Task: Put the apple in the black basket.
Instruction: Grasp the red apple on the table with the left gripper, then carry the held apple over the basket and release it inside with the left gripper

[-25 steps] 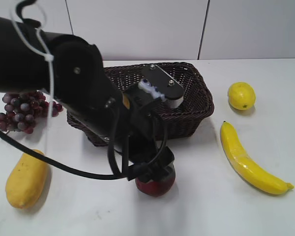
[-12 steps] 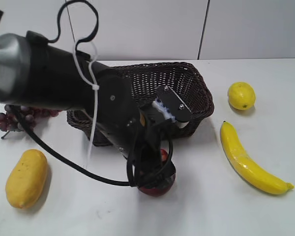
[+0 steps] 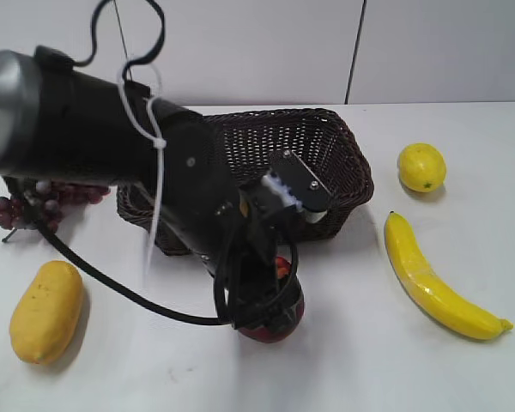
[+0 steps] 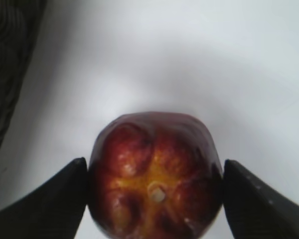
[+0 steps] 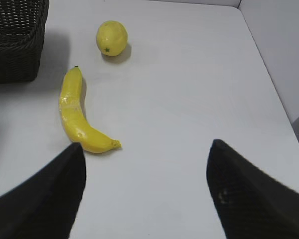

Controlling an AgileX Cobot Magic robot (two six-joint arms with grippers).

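The dark red apple (image 3: 275, 322) rests on the white table in front of the black basket (image 3: 335, 129). My left gripper (image 3: 270, 296) reaches down over it. In the left wrist view the apple (image 4: 154, 179) shows its orange-yellow dimpled top, and both black fingers (image 4: 65, 194) press against its sides, so my left gripper (image 4: 154, 167) is shut on it. A corner of the basket (image 4: 10, 59) lies at the upper left of that view. My right gripper (image 5: 144, 144) is open and empty above bare table, out of the exterior view.
A banana (image 3: 433, 279) and a lemon (image 3: 421, 166) lie right of the basket; both also show in the right wrist view, banana (image 5: 77, 117) and lemon (image 5: 111, 38). A yellow mango (image 3: 45, 311) lies front left, with grapes (image 3: 17, 210) behind it.
My left arm has swung and settled lower over the apple, and the fingers now sit against the apple's sides. The apple has barely shifted on the table.
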